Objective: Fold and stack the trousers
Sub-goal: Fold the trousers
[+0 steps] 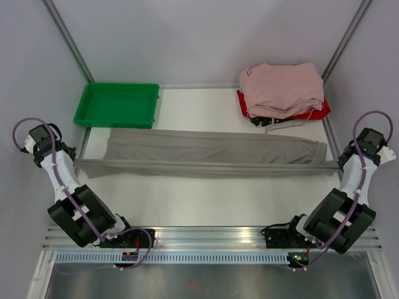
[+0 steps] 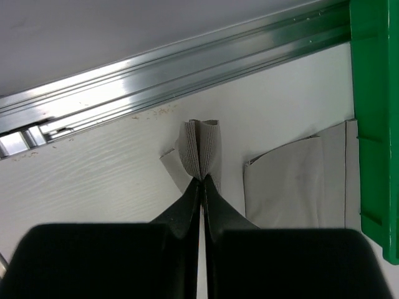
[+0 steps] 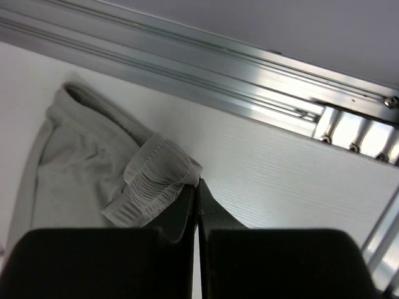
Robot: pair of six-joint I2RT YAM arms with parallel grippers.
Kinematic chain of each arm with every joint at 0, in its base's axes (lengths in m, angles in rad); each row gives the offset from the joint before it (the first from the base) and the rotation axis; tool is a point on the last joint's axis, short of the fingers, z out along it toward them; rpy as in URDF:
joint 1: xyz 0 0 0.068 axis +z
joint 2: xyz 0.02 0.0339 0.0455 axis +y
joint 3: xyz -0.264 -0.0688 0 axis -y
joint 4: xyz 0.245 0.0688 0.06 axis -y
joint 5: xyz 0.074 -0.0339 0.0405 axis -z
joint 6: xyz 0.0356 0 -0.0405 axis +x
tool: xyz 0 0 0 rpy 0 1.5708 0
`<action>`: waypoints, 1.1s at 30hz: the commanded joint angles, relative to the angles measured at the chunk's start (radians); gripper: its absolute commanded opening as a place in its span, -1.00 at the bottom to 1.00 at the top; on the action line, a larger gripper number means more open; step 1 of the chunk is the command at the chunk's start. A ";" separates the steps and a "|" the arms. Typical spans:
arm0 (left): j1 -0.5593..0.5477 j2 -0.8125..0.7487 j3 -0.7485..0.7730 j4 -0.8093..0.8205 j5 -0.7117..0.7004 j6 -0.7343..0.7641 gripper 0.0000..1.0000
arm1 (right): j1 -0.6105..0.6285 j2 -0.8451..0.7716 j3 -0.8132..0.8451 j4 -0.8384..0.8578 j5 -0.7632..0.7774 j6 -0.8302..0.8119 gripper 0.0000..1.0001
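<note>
Top external view: the table (image 1: 206, 205) was spanned from left to right by the trousers (image 1: 206, 152), soft matte taupe cloth. Their long axis ran straight between the two arms, and the near edge was drawn taut. The left gripper (image 2: 201, 180) was pinched fully down on a pleated bunch of the cloth at its end. The right gripper (image 3: 198, 184) was clamped likewise on a ribbed, gathered band. With one end at each arm, a two-armed fold was judged to be ready.
</note>
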 commanded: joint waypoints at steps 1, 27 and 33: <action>-0.012 0.048 0.058 0.108 -0.021 0.028 -0.95 | -0.006 0.039 0.078 0.169 -0.031 -0.056 -0.99; -0.276 0.425 0.355 0.135 -0.194 -0.045 -0.95 | 0.064 0.452 0.304 0.437 -0.212 -0.197 -0.99; -0.282 0.486 0.381 0.106 -0.237 -0.076 -0.95 | 0.079 0.536 0.372 0.385 -0.157 -0.213 -0.99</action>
